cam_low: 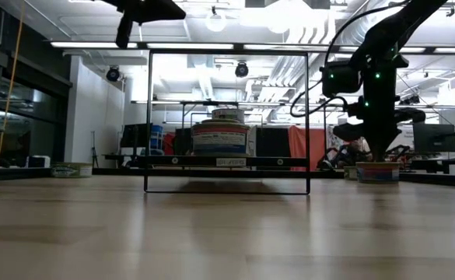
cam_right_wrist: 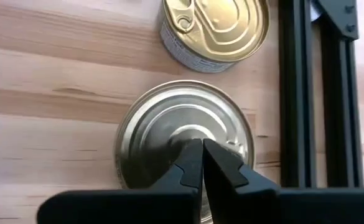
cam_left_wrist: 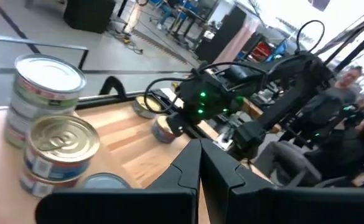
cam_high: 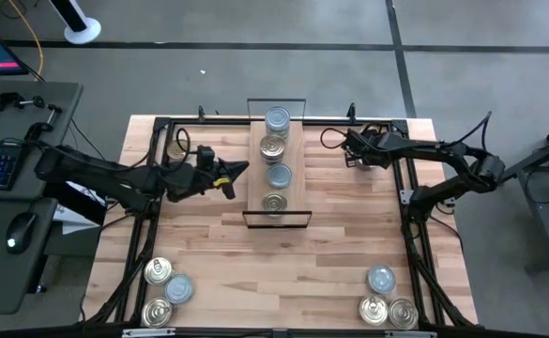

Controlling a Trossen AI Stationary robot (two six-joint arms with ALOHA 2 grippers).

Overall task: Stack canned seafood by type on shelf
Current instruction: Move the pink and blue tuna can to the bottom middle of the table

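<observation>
From above we saw three tins (cam_high: 164,293) clustered at the near left corner of the table (cam_high: 218,263), two gold-topped and one silver-blue. The left gripper (cam_high: 239,172) hung just left of the shelf (cam_high: 296,178), its fingers pressed together on nothing; the left wrist view confirmed the closed tips (cam_left_wrist: 199,163) and showed what the overhead view flattened, namely that the tins on the shelf stood in stacks: a gold-topped stack (cam_left_wrist: 60,155) beside a taller silver-topped one (cam_left_wrist: 45,93).

The overhead view laid four stacks (cam_high: 275,160) in a line along the plank, from far to near: silver-blue, gold, silver-blue, gold. The low view gave only the wire end frame (cam_low: 227,120) with banded tins (cam_low: 220,136) behind it.

On the far right of the table, the right gripper (cam_high: 351,150) sat low over the wood. Its wrist view alone showed why it mattered: the closed fingertips (cam_right_wrist: 200,163) met over the middle of a silver-topped tin (cam_right_wrist: 185,134), with a gold-topped tin (cam_right_wrist: 214,28) just beyond and the black table frame (cam_right_wrist: 294,93) alongside. We could not tell whether the tips touched the lid. The low view showed a tin (cam_low: 378,172) standing on the table under that arm.

Three more tins (cam_high: 388,300) lay at the near right corner.
</observation>
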